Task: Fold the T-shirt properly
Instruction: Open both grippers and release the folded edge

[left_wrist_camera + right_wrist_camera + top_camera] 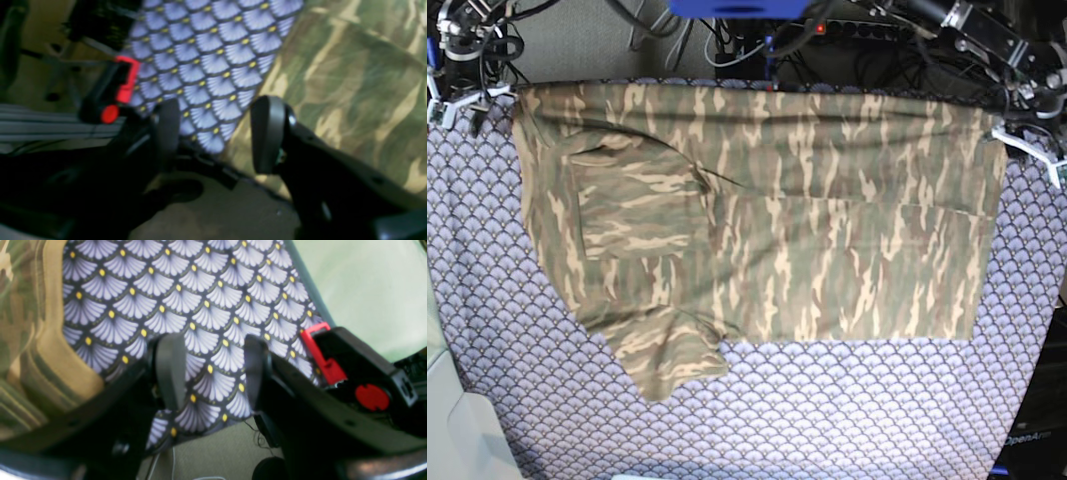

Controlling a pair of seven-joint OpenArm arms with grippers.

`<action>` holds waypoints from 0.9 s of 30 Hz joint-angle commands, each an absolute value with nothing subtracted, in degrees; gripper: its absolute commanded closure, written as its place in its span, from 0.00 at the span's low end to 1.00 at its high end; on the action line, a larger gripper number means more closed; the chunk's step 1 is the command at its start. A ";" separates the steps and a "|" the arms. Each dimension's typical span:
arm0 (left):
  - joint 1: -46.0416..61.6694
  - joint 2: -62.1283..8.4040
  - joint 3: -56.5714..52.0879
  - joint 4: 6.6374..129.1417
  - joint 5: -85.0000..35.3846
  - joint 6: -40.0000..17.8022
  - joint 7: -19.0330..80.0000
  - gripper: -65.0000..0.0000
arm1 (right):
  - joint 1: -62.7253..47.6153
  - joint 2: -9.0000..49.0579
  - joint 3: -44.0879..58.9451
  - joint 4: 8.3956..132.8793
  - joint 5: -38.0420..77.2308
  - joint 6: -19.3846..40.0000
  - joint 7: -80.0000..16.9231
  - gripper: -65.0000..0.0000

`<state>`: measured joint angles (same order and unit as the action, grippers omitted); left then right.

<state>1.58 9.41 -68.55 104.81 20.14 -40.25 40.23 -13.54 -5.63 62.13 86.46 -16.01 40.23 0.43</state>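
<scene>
Left jaws: seen spread wide in the left wrist view, nothing held between them.
Left gripper (213, 133): held over the edge of the cloth (213, 56), with the shirt (350, 86) just beside its right-hand finger; contact between that finger and the shirt cannot be told through the blur.
Right jaws: seen spread wide in the right wrist view, nothing pinched.
Right gripper (210, 370): held over bare cloth (200, 300) near the cloth's edge; the shirt's hem (50, 350) is seen off to the picture's left, apart from the fingers.
Fingers: dark pads (170, 370) on black arms, both pairs empty.
Clamps: a black clamp with red parts (116, 90) is seen at the cloth's edge in the left wrist view; a like one (350, 373) is seen in the right wrist view.
Shirt (757, 230): laid flat on the cloth (847, 420) in the base view, spread across the far half, its top edge along the cloth's far side.
Sleeves: one is folded in over the body at the picture's left (632, 205); the other (667, 350) is spread out towards the near left.
Folds: a crease is seen on the shirt's right part in the base view.
Surroundings: cables and rig parts (907, 30) are seen beyond the far edge.
</scene>
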 commanded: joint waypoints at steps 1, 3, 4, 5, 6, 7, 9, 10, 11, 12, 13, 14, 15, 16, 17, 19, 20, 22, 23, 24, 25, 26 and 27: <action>1.89 9.00 -68.53 106.24 19.56 -40.00 39.78 0.49 | -13.67 -4.79 62.37 87.34 -14.99 40.00 1.80 0.56; 2.68 9.00 -68.53 106.42 19.38 -40.00 41.10 0.49 | -13.58 -4.62 62.37 87.34 -14.99 40.00 1.80 0.56; 2.77 9.00 -68.62 106.33 19.38 -40.00 41.71 0.49 | -13.41 -4.53 62.37 87.34 -14.99 40.00 1.80 0.56; 2.51 9.00 -68.70 106.33 19.38 -40.00 42.42 0.49 | -12.62 -4.53 62.37 87.34 -14.99 40.00 1.80 0.56; 2.42 9.00 -68.70 106.33 19.38 -40.00 43.38 0.49 | -12.26 -4.53 62.73 87.34 -15.08 40.00 1.80 0.56; 1.89 9.00 -68.70 106.33 19.38 -40.00 44.18 0.49 | -12.00 -4.53 63.25 87.34 -15.08 40.00 1.80 0.56; -0.31 9.00 -68.62 106.15 19.74 -40.00 45.67 0.49 | -11.38 -4.53 63.96 87.43 -15.16 40.00 1.80 0.56; -1.27 9.00 -68.62 105.89 20.00 -40.00 46.20 0.49 | -10.95 -4.44 64.04 87.60 -15.25 40.00 1.80 0.56; -2.33 9.00 -68.44 105.71 20.00 -40.00 46.46 0.49 | -10.59 -4.35 64.04 87.69 -15.96 40.00 1.80 0.56; -3.47 9.00 -68.35 105.63 20.09 -40.00 46.46 0.49 | -10.24 -4.00 64.04 87.78 -17.19 40.00 1.80 0.56; -4.35 9.00 -68.26 105.54 20.09 -40.00 46.46 0.49 | -9.54 -3.74 64.04 87.78 -18.24 40.00 1.80 0.56; -5.41 9.00 -67.74 105.01 20.09 -40.00 46.46 0.49 | -8.57 -3.56 64.04 87.52 -19.65 40.00 1.80 0.56; -6.20 8.57 -66.68 104.13 20.18 -40.00 46.46 0.49 | -7.43 -3.21 64.04 87.43 -21.23 40.00 1.80 0.56; -6.99 7.60 -65.19 103.25 20.44 -40.00 46.46 0.49 | -6.02 -2.77 64.04 87.43 -22.90 40.00 1.80 0.56; -7.87 6.90 -63.78 102.20 21.05 -40.00 46.46 0.49 | -4.62 -2.51 63.96 87.34 -24.40 40.00 1.80 0.56; -9.71 5.67 -61.23 99.12 21.93 -40.00 45.93 0.49 | -2.07 -2.42 63.87 87.25 -25.27 40.00 1.98 0.57; -10.68 4.70 -60.00 96.92 21.93 -40.00 45.76 0.49 | -0.75 -2.42 63.78 87.25 -25.27 40.00 1.98 0.57; -12.62 2.77 -57.36 93.05 21.49 -40.00 45.76 0.49 | 1.27 -2.07 63.43 87.25 -25.45 40.00 1.98 0.57; -13.93 1.63 -55.69 90.77 21.58 -40.00 45.67 0.49 | 2.77 -2.07 63.08 87.25 -25.45 40.00 1.89 0.56; -15.16 0.75 -54.29 88.66 21.58 -40.00 45.67 0.49 | 4.35 -2.07 62.37 86.99 -25.54 40.00 1.80 0.56; -16.40 0.04 -52.97 86.99 21.58 -40.00 45.67 0.49 | 5.85 -2.07 61.85 86.46 -25.63 40.00 1.36 0.56; -18.07 -0.66 -51.82 85.23 21.58 -40.00 45.49 0.49 | 7.52 -2.07 61.23 85.58 -26.33 40.00 -0.04 0.56; -19.47 -1.10 -50.77 83.82 21.58 -40.00 44.79 0.49 | 9.80 -1.98 60.18 84.26 -28.09 40.00 -1.89 0.56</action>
